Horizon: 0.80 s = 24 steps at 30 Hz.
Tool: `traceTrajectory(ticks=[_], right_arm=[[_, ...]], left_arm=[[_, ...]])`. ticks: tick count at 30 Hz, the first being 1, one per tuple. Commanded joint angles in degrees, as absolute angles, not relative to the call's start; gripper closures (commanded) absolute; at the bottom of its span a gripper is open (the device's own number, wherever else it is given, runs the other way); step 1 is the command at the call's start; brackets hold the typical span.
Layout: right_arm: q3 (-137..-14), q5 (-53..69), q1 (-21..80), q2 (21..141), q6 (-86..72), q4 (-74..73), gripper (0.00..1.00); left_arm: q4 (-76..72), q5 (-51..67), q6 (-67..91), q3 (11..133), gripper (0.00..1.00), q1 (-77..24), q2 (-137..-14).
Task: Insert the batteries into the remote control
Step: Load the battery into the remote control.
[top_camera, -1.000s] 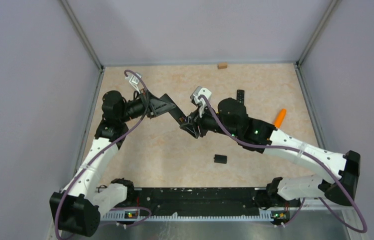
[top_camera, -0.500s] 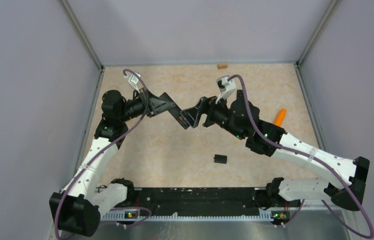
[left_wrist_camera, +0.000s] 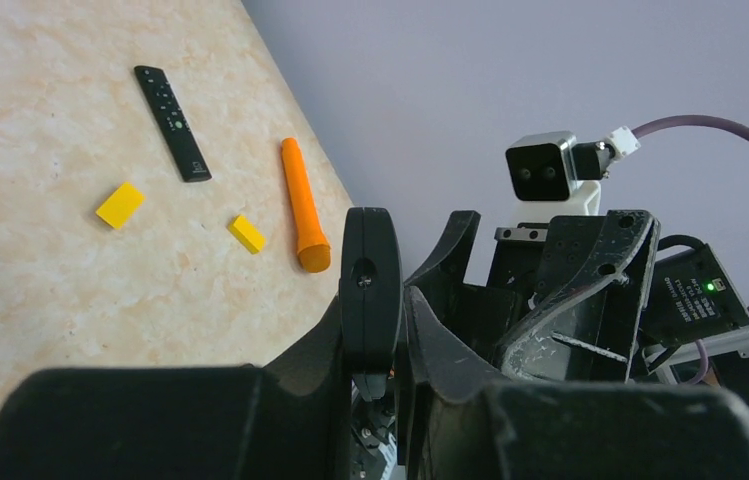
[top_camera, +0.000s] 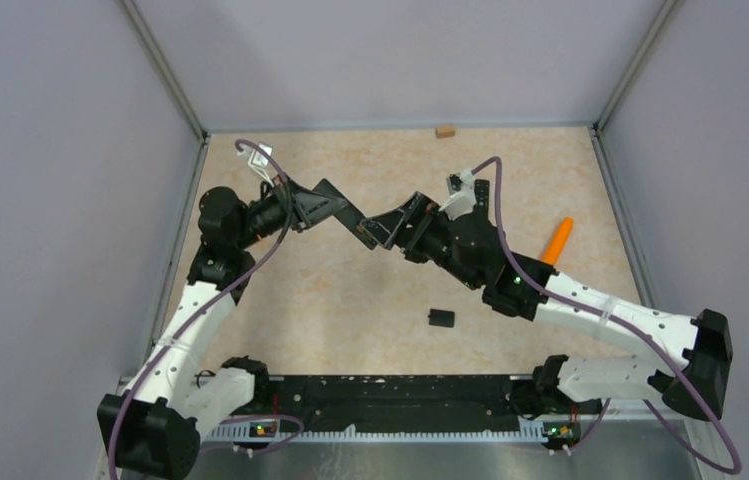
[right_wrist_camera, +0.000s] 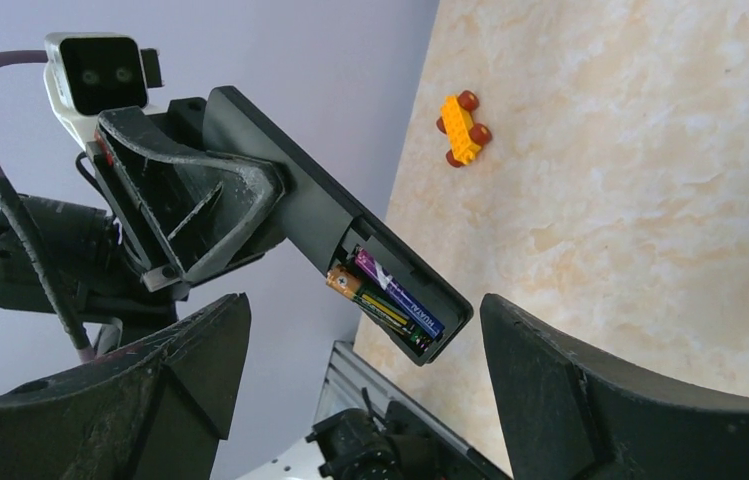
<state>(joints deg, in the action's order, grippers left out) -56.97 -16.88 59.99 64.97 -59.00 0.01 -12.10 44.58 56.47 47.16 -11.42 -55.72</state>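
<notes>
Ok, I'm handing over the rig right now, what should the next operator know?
Left tool: shut on the remote control, held above the table, battery compartment open.
Right tool: open, empty, facing that compartment.
Batteries: two lie side by side inside the compartment.
Done: loading looks complete, though full seating can't be confirmed.
Left: probably closing it; a small black piece on the table may be the cover.

The remote (right_wrist_camera: 310,215) has its far end sticking out past the left claw (right_wrist_camera: 225,200) — batteries (right_wrist_camera: 390,297) indistinguishable from above.
</notes>
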Motion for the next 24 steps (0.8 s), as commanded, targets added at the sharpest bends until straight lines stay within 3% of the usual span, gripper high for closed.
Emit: traceTrajectory(ticks=[1,11,21,24], right_arm=[[-56.35,-14.74,60.33,66.49,-64.60,6.78,0.14],[-56.82,-10.41,59.28,69.69,-67.73,11.46,0.18],[-53.86,-6.85,57.45,70.42,-71.05,18.73,0.38],[-52.91,-6.37,57.01,69.98,-71.19,20.61,0.40]], left_arm=[[-17.94,43.96,57.82,45.77,1.00,-11.60,-54.76],[-17.82,44.37,57.83,45.15,1.00,-11.56,-53.48],[-17.85,45.23,57.57,45.26,1.00,-11.64,-53.65],[-17.73,45.26,57.61,45.17,1.00,-11.56,-53.61]])
